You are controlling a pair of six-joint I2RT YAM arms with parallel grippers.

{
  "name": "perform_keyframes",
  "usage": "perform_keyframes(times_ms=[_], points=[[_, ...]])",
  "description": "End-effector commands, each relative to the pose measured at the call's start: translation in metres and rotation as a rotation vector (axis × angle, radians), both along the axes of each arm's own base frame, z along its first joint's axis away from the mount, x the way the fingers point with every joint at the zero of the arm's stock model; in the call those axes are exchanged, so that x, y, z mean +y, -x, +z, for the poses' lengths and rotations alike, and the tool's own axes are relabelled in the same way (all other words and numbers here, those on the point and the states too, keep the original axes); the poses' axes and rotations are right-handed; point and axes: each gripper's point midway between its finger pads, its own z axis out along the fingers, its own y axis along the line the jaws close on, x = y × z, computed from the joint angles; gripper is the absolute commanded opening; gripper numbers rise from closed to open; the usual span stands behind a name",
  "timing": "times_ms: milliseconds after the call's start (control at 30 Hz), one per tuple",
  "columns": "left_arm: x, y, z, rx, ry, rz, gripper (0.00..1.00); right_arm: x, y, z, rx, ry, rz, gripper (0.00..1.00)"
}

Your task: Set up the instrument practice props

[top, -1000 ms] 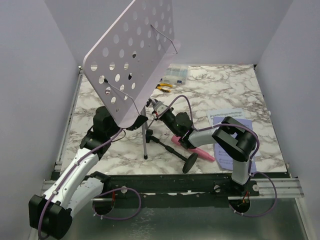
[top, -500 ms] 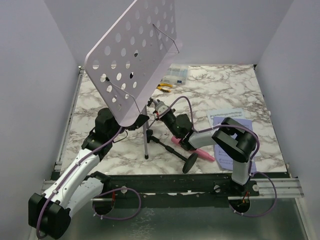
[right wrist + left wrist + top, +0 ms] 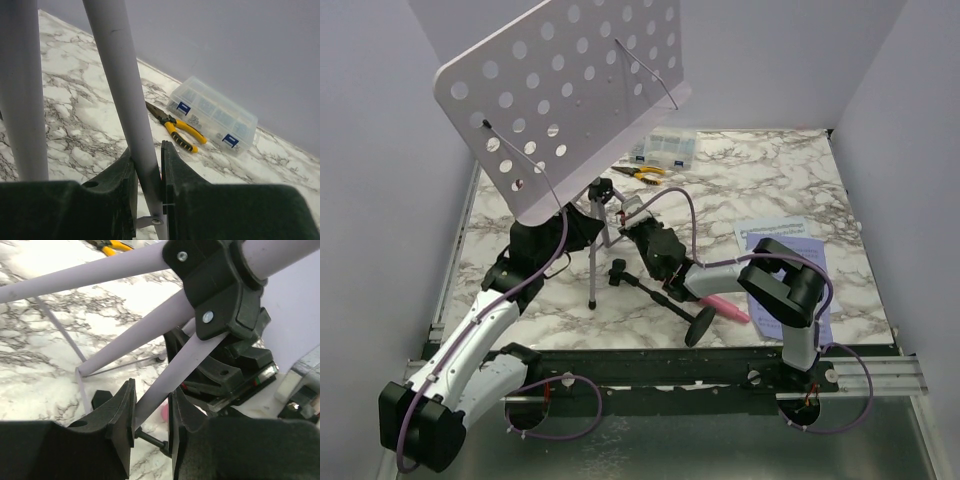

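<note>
The lilac perforated plate (image 3: 560,90) has swung left and higher than a second ago, its holed face now turned more toward the overhead camera, and the tripod (image 3: 592,255) under it has shifted left across the marble table (image 3: 760,180). There is one stand, and both arms hold it. The left gripper (image 3: 151,412) is clamped on one slanting lilac leg just below the black hub (image 3: 220,285). The right gripper (image 3: 148,172) is clenched around another lilac tube, with a second tube standing just to its left in that wrist view. The stand sits left of centre on the table, between the two arms. Two printed pages lie flat at the right side: one white page (image 3: 770,230) and one lavender page (image 3: 790,244), overlapping and partly under the right arm. One pink microphone (image 3: 725,305) lies on its side near the front edge, with its black round base (image 3: 700,325) beside it. At the back sit one clear compartment box (image 3: 665,148) and, just in front of it, one pair of yellow-handled pliers (image 3: 645,173).
</note>
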Motion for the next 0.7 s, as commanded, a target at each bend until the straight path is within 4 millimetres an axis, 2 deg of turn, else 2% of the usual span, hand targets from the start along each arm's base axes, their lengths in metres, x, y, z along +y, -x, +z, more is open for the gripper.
perform_keyframes(times_ms=[0, 167, 233, 333, 467, 567, 667], points=[[0.135, 0.011, -0.107, 0.346, -0.326, 0.580, 0.32, -0.019, 0.037, -0.126, 0.335, 0.098, -0.113, 0.00], [0.135, 0.010, -0.098, 0.321, -0.301, 0.545, 0.63, -0.012, 0.040, -0.126, 0.362, 0.090, -0.141, 0.00], [0.135, 0.012, -0.091, 0.311, -0.284, 0.529, 0.76, -0.014, 0.041, -0.136, 0.422, 0.069, -0.207, 0.00], [0.127, 0.014, -0.076, 0.266, -0.211, 0.491, 0.89, -0.011, 0.044, -0.152, 0.501, 0.018, -0.262, 0.00], [0.112, 0.016, -0.060, 0.219, -0.121, 0.431, 0.94, 0.001, 0.045, -0.163, 0.535, 0.014, -0.239, 0.00], [0.112, 0.019, -0.052, 0.184, -0.098, 0.437, 0.95, 0.009, 0.047, -0.168, 0.569, 0.013, -0.223, 0.00], [0.110, 0.014, -0.034, 0.095, -0.072, 0.427, 0.94, 0.010, 0.054, -0.180, 0.589, 0.018, -0.195, 0.00]])
